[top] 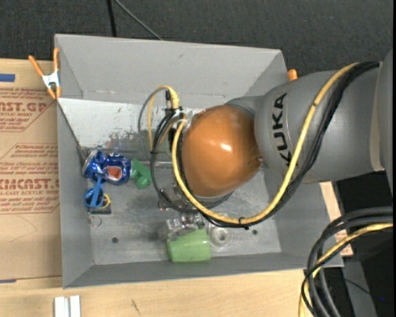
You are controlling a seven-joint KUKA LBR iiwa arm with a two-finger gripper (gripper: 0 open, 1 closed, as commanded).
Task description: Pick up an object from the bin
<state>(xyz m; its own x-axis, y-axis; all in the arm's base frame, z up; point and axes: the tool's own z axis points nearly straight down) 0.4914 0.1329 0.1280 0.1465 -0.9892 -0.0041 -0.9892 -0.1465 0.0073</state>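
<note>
Big grey arm in from the right, with its orange cover parked over the middle of the bin and yellow and black cables looped round it. Gripper tucked under that cover, low over the bin floor and toward the near wall. Can't tell whether it's apart, together or clamped on something, too much of it hidden.

Closest to it: a pale green tube lying on its side along the near wall, just below the gripper. Small silvery round cap right up against the tube's right end. Hard to say whether the gripper is touching either one.

Over on the left side, well apart from the gripper: a crumpled blue wrapper with a red and white patch. Just right of that, a little bright green piece. A bit nearer the front, a small blue clip-looking thing on a dark base.
</note>
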